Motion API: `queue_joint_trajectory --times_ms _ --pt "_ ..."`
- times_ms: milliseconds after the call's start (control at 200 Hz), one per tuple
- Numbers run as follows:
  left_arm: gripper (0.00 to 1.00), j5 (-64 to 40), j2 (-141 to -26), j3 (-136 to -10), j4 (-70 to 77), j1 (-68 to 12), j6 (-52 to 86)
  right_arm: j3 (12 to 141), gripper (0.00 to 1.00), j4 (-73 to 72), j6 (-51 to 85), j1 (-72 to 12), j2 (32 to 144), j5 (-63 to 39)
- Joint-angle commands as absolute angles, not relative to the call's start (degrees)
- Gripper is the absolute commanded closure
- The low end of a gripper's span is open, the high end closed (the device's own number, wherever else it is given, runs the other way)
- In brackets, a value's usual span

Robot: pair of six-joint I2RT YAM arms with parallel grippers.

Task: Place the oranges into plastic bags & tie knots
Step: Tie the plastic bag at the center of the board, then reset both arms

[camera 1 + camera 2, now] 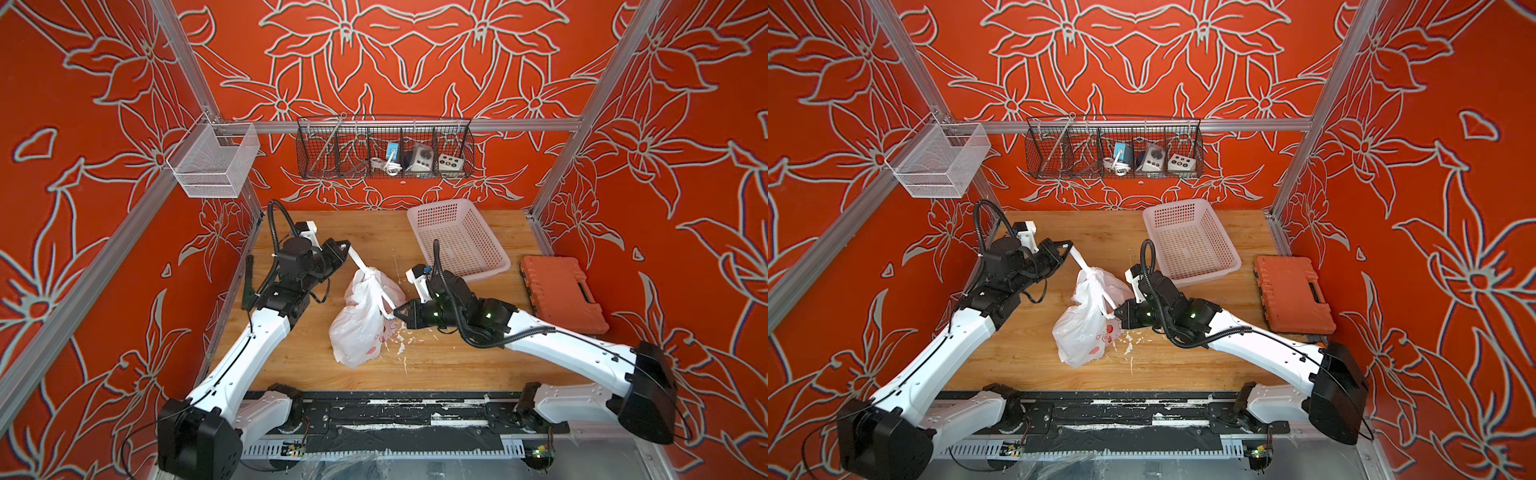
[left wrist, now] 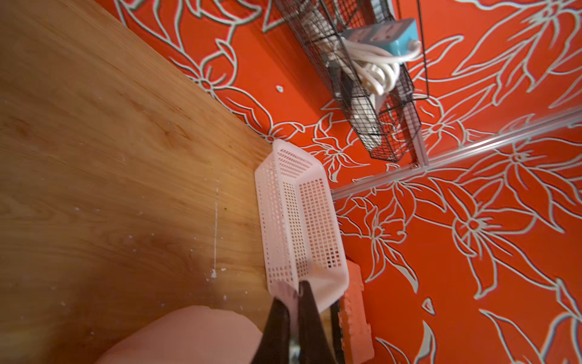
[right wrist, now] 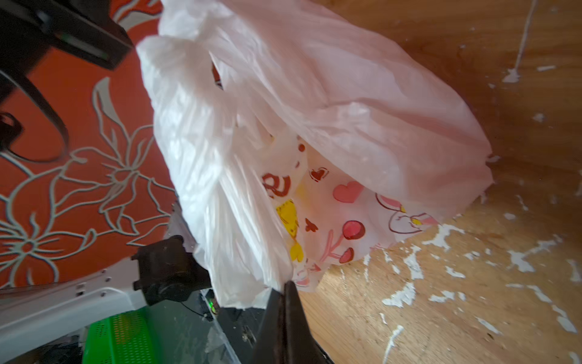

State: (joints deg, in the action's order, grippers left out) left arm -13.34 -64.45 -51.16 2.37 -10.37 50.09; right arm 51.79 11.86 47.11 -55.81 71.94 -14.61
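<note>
Jaws on both arms are clenched: the left jaws pinch one white handle [image 1: 356, 258], drawn taut, and the right jaws pinch the other handle [image 1: 385, 302]. Between them the plastic bag [image 1: 359, 332] lies bulging on the worktop [image 1: 457, 365], its neck [image 1: 370, 272] twisted, near the white basket [image 1: 457, 245].

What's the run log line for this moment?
phase: knot tying | left gripper: shut on bag handle | right gripper: shut on other handle | carrier bag: on table, handles pulled apart | oranges: not visible
</note>
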Motion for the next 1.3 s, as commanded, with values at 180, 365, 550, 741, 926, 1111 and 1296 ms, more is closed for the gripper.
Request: queue_joint_trajectory --times_ms 180,365,550,741,926,1111,1296 --pt "1.00 -15.3 -85.7 -60.9 12.5 -0.2 47.5 37.3 1.00 22.9 42.3 -55.8 66.3 -10.2" --pt "1.00 -15.4 -97.4 -69.1 12.4 1.6 44.9 26.4 1.00 24.6 45.9 -56.4 57.1 -10.1" --pt "1.00 -20.8 -98.7 -68.3 10.9 1.1 45.3 33.0 0.79 32.1 43.1 -56.4 52.4 -4.2" --pt "0.64 -15.4 -90.8 -63.2 1.4 1.1 37.7 51.7 0.21 52.9 34.8 -51.5 53.8 1.4" --pt "0.37 -4.7 -81.4 -53.6 -1.8 -0.3 28.2 54.4 0.19 56.2 24.0 -33.3 52.5 5.4" --pt "0.31 19.8 -73.6 -41.2 5.6 -9.5 19.1 40.8 0.24 38.1 21.5 -19.0 56.3 18.2" --pt "0.31 18.6 -65.5 -24.0 26.6 -10.3 7.1 35.4 0.17 17.5 9.3 -18.7 54.1 37.0"
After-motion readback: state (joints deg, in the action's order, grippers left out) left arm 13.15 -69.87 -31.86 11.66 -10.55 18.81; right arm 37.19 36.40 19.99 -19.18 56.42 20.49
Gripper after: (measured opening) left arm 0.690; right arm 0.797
